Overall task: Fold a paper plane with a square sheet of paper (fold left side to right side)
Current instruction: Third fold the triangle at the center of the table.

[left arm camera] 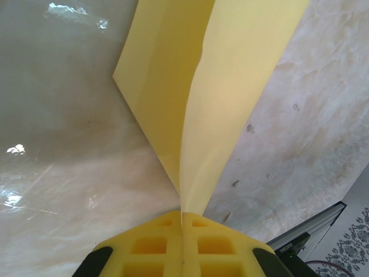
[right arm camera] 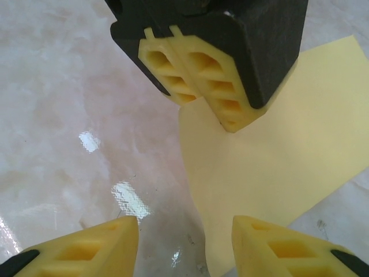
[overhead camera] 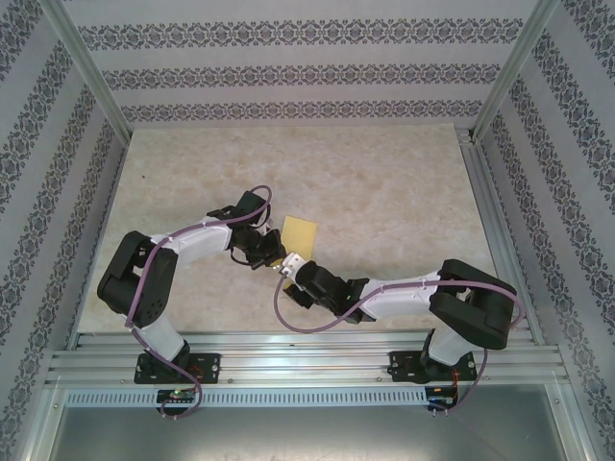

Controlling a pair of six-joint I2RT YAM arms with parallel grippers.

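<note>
The square sheet of paper point(overhead camera: 300, 232) is mustard yellow and lies mid-table, folded over on itself. In the left wrist view its two layers point(left arm camera: 230, 86) rise in a V from the pinch point. My left gripper point(left arm camera: 182, 218) is shut on the paper's near corner, its yellow fingers pressed together. From the right wrist camera, the left gripper point(right arm camera: 202, 95) grips the paper point(right arm camera: 277, 167) from above. My right gripper point(right arm camera: 184, 242) is open just in front of it, the paper's lower edge hanging between its fingers, closer to the right one. Both grippers point(overhead camera: 273, 255) point(overhead camera: 284, 268) meet at the sheet's near-left corner.
The pale marbled tabletop point(overhead camera: 384, 192) spreads around the paper. Patterned walls and metal posts close in the left, right and back. Aluminium rails point(overhead camera: 307, 351) run along the near edge by the arm bases.
</note>
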